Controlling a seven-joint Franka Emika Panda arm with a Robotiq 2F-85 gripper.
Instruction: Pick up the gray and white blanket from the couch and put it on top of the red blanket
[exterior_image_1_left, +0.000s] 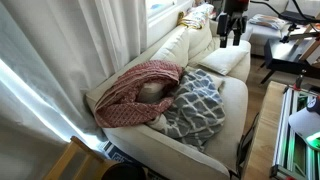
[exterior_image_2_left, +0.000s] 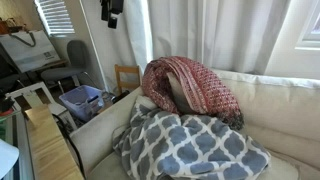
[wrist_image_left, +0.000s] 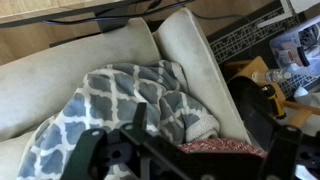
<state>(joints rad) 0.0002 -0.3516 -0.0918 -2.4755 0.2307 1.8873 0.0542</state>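
Note:
The gray and white patterned blanket (exterior_image_1_left: 200, 102) lies crumpled on the seat of the cream couch (exterior_image_1_left: 228, 62); it also shows in an exterior view (exterior_image_2_left: 190, 148) and in the wrist view (wrist_image_left: 115, 100). The red blanket (exterior_image_1_left: 138, 88) is heaped beside it against the couch back, seen too in an exterior view (exterior_image_2_left: 192, 85) and at the lower edge of the wrist view (wrist_image_left: 225, 147). My gripper (exterior_image_1_left: 232, 28) hangs high above the blanket-covered end of the couch, well clear of both blankets, also seen in an exterior view (exterior_image_2_left: 112, 12). In the wrist view the gripper (wrist_image_left: 185, 160) is open and empty.
White curtains (exterior_image_1_left: 70, 50) hang behind the couch. A wooden chair (exterior_image_2_left: 127, 76), a blue bin (exterior_image_2_left: 82, 100) and an office chair (exterior_image_2_left: 72, 60) stand past the couch's end. A desk with gear (exterior_image_1_left: 300, 120) runs along the front of the couch.

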